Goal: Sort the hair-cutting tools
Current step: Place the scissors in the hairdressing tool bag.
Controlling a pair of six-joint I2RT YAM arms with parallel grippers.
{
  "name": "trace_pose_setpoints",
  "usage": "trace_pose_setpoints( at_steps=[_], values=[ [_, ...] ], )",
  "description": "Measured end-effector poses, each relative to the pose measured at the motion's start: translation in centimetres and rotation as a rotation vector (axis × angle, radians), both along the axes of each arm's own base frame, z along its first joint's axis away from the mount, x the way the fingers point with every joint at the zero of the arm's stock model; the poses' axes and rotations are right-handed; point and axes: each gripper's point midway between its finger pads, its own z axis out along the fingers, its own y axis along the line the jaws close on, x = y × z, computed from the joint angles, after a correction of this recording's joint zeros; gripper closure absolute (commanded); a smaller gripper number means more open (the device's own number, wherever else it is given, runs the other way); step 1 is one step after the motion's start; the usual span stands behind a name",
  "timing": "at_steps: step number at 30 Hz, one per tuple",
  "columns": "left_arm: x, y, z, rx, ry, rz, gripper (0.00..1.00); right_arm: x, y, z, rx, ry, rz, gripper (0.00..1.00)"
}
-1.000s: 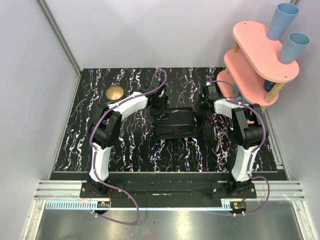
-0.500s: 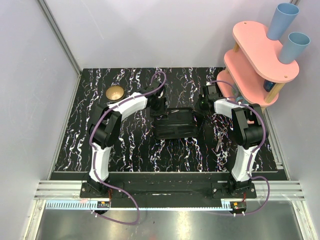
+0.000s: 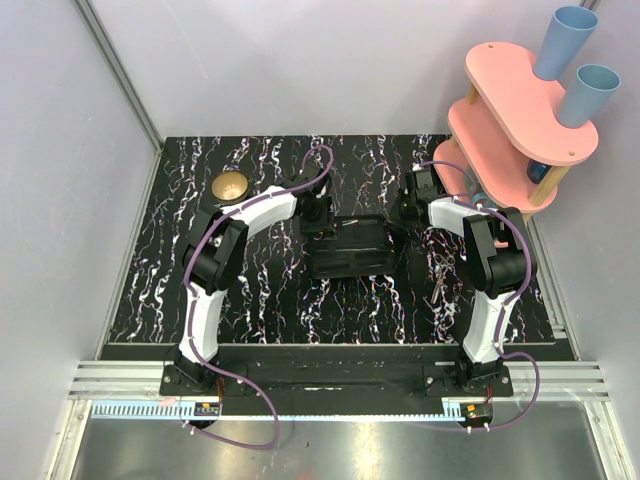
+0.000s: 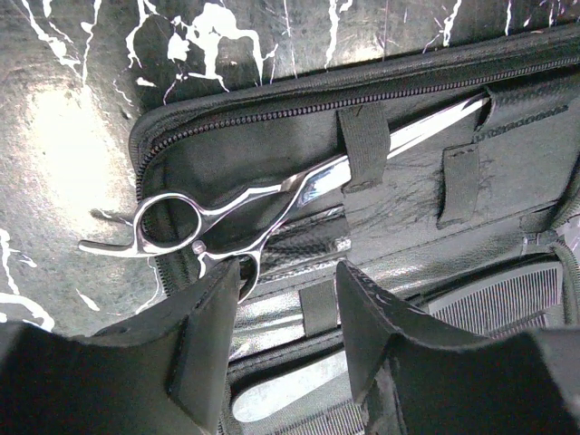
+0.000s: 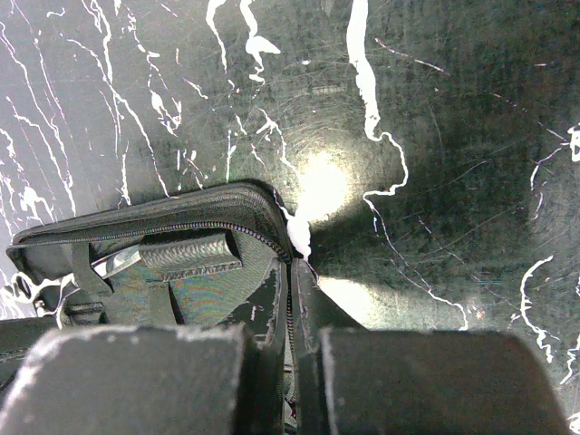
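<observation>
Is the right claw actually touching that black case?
Touching. The right wrist view shows the right gripper shut on the black case: its zippered edge runs down between the two fingers, with no gap.

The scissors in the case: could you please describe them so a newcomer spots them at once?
Find the open black case in the middle of the marbled table. Along its zipped edge lie the silver scissors, blades tucked under a strap. Their looped handles set them apart from the fine-toothed comb.
</observation>
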Motion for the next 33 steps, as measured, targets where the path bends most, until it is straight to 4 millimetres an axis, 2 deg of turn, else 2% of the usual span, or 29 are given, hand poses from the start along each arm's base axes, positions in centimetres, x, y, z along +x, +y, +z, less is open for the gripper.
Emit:
trace_pose_setpoints(
  at_steps=[8,19,33],
  values=[
    [0.41,0.13,-0.1,0.014,-0.013,0.002,0.49,-0.01,0.01,-0.03,0.0,0.001,0.0,1.0],
    [0.43,0.34,-0.3,0.016,-0.005,-0.007,0.66,-0.01,0.0,-0.05,0.001,0.001,0.0,1.0],
    [0.53,0.35,-0.48,0.039,0.011,-0.024,0.68,-0.03,0.05,-0.1,0.003,0.003,0.002,1.0]
  ],
)
